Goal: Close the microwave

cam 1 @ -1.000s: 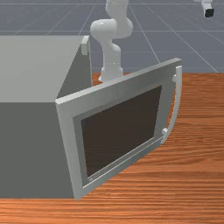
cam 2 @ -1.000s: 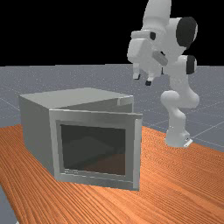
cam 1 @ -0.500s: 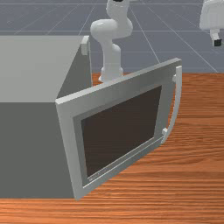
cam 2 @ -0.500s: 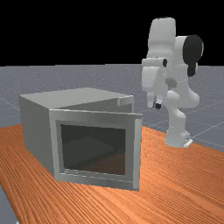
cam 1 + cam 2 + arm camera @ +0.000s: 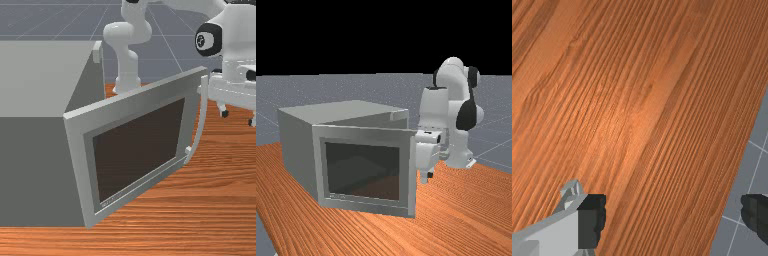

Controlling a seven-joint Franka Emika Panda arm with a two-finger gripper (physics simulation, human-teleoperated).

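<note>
The open gripper [image 5: 238, 118] hangs just past the door handle, toward the front view's right, fingers spread and pointing down with nothing between them. In the far view the gripper [image 5: 427, 177] is low beside the door's free edge, on the arm's side. Grey microwave [image 5: 37, 170] stands with its door [image 5: 137, 150] swung well open; the curved handle [image 5: 202, 117] is on the door's free edge. From the wrist, the gripper [image 5: 673, 218] stands wide over wood, one finger close to the pale grey door [image 5: 552, 232]. I cannot tell whether they touch.
Bare wooden table [image 5: 220, 215] lies in front of the door and under the hand. In the wrist view, the table's edge and the grey floor [image 5: 752, 170] beyond run by the finger farther from the door.
My hand has come down a long way from above the table to the handle's height and has turned, so both fingers show in the front view. The microwave and its door have stayed put.
</note>
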